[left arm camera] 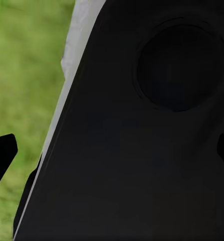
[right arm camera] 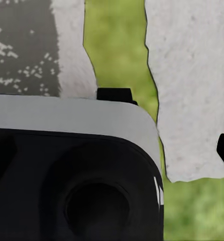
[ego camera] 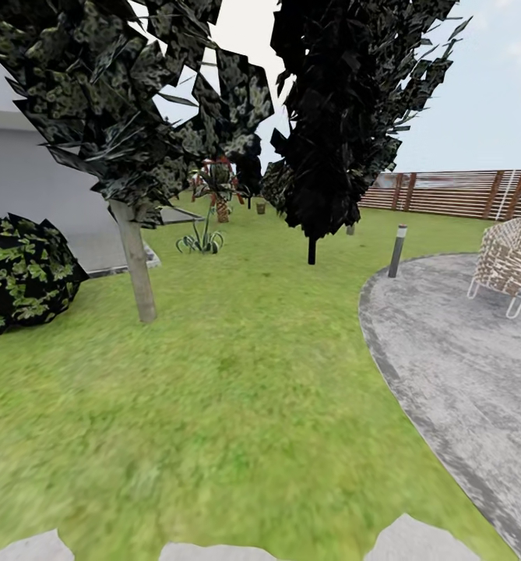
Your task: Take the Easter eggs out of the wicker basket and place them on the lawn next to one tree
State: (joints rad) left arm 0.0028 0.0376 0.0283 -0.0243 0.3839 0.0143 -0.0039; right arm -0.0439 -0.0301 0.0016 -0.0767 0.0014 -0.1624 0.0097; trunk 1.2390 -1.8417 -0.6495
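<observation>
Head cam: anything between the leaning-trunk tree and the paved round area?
A dark cypress-like tree on the lawn between the tree and the paved area, seen in head view.

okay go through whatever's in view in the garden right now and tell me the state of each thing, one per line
tree: standing, bare trunk leaning slightly, no eggs at its base.
lawn: grass ahead, a small basket far off on it, no eggs in view.
dark cypress-like tree: upright on the grass.
round bush: sitting on the grass by the wall.
bollard light: upright at the paving's edge.
wicker chair: upright on the grey paving, empty.
</observation>
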